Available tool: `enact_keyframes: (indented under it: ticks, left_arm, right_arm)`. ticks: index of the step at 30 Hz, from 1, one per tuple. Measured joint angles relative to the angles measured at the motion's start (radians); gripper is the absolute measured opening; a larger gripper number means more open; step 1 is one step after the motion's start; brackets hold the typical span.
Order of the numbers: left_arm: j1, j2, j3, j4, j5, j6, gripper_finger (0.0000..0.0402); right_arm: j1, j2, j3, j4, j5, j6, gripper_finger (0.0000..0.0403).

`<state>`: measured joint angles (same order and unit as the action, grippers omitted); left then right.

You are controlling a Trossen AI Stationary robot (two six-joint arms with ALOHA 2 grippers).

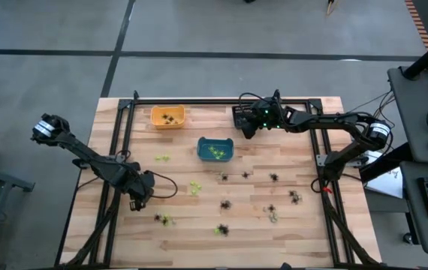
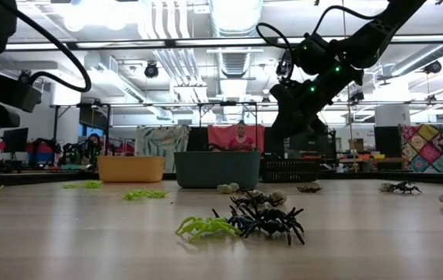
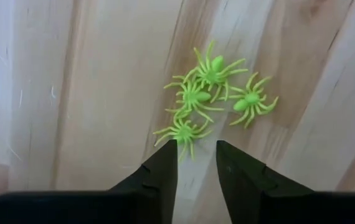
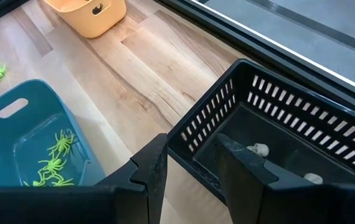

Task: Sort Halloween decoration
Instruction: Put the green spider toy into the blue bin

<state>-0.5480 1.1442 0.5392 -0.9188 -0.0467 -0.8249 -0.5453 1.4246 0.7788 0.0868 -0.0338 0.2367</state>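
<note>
- Hovering my left hand [image 3: 196,163], fingers apart, beside four green spiders [image 3: 210,99].
- Right hand [image 4: 190,163], fingers apart and empty, above the black bin [image 4: 302,140] rim.

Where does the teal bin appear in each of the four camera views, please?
High view: the teal bin sits at mid-table, toward the far edge.
Low view: it stands at centre, behind the spiders.
Left wrist view: not in it.
Right wrist view: lower left, green spiders inside.
Shared landmark: the orange bin beside it, also in the low and right wrist views.
</note>
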Motion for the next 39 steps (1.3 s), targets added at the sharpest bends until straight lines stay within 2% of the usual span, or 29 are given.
enact_keyframes:
  ticks: [7, 24, 30, 39]
  left_arm:
    - [0.000, 0.000, -0.015, 0.005, -0.021, -0.009, 0.0128]
    - [0.000, 0.000, -0.083, 0.087, -0.022, -0.039, 0.0127]
    - [0.000, 0.000, -0.085, 0.088, -0.022, -0.052, 0.0096]
    - [0.000, 0.000, -0.086, 0.065, -0.026, -0.112, 0.0007]
  right_arm:
    - [0.000, 0.000, 0.000, -0.001, 0.000, -0.003, 0.0123]
    - [0.000, 0.000, 0.000, -0.002, 0.000, -0.005, 0.0123]
    - [0.000, 0.000, 0.000, -0.002, 0.000, -0.005, 0.0123]
    - [0.000, 0.000, 0.000, -0.003, 0.000, -0.005, 0.0123]
